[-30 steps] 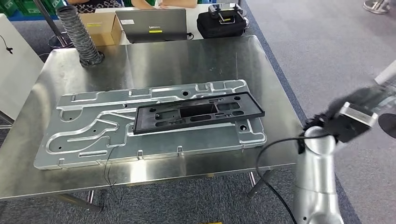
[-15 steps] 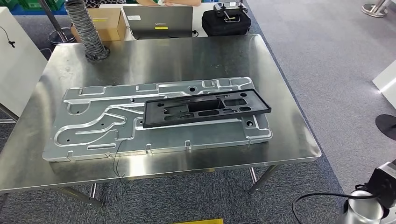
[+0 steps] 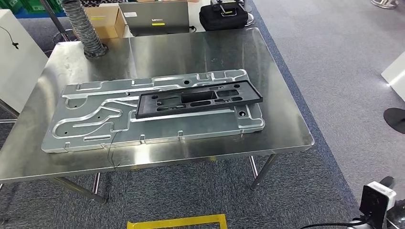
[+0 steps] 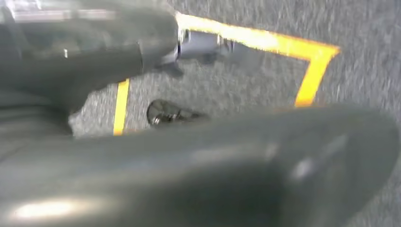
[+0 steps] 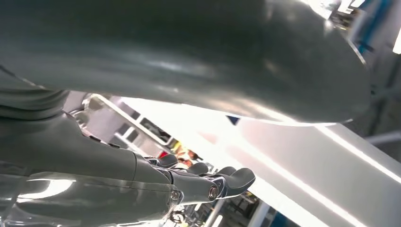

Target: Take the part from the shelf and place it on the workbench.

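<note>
Right arm lowered, right hand (image 5: 142, 184) fingers (image 5: 236, 179) spread, laptop (image 3: 155, 18) behind workbench (image 3: 286, 129)

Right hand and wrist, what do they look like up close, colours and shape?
In the right wrist view the right hand is glossy grey: a thick, rounded thumb, a ribbed grey cover at the wrist, and slimmer fingers with dark rounded tips and small round metal pins. The head view shows a white-edged black block with a black cable.

A steel workbench (image 3: 282, 114) carries a machined aluminium plate (image 3: 86, 129).
</note>
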